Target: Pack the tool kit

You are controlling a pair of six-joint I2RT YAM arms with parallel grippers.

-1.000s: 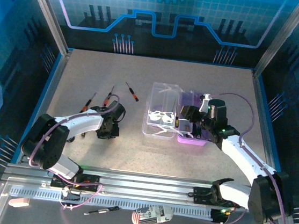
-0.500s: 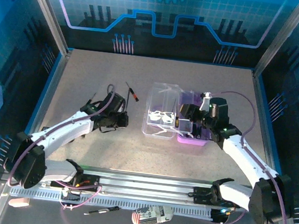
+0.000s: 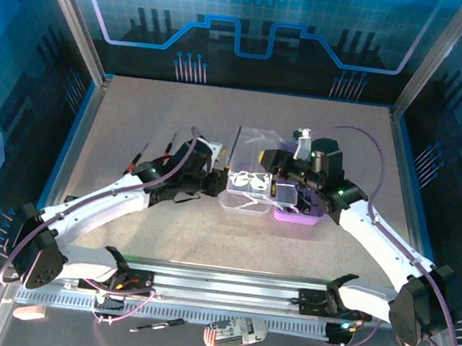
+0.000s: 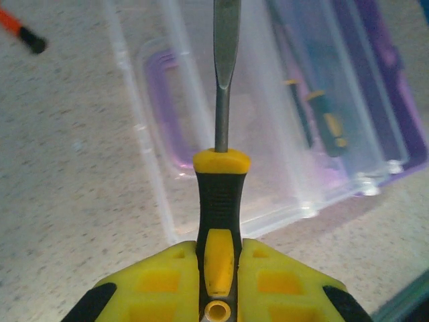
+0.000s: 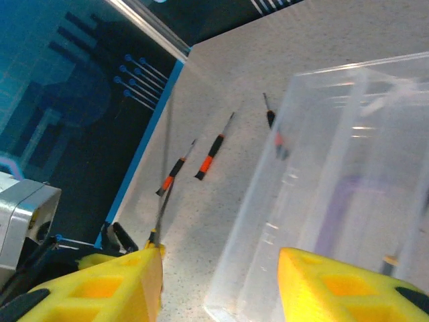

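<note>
The tool kit lies open mid-table, its clear lid [image 3: 250, 175] folded out to the left of the purple base [image 3: 298, 207]. My left gripper [image 3: 213, 181] [image 4: 221, 268] is shut on a black-and-yellow screwdriver [image 4: 221, 194]. The screwdriver's shaft [image 3: 231, 150] points away over the lid [image 4: 268, 121]. Other screwdrivers [image 4: 322, 114] lie in the purple base [image 4: 409, 127]. My right gripper [image 3: 271, 156] [image 5: 221, 282] hangs open above the lid [image 5: 335, 174], yellow fingers [image 5: 114, 285] wide apart and holding nothing. The held screwdriver's shaft [image 5: 163, 194] shows beside its left finger.
Loose black-and-orange screwdrivers lie on the table left of the kit [image 3: 138, 159] [image 3: 170, 145] [image 5: 213, 155] [image 5: 175, 171], and another [image 5: 269, 115] farther back. An orange one [image 4: 20, 30] is beside the lid. Blue walls [image 3: 50, 77] ring the table; a metal rail [image 3: 225, 293] runs along the near edge.
My left arm has swung right, from the loose screwdrivers to the kit's lid, carrying the yellow-handled screwdriver. My right gripper has shifted left over the lid, its jaws a touch wider.
</note>
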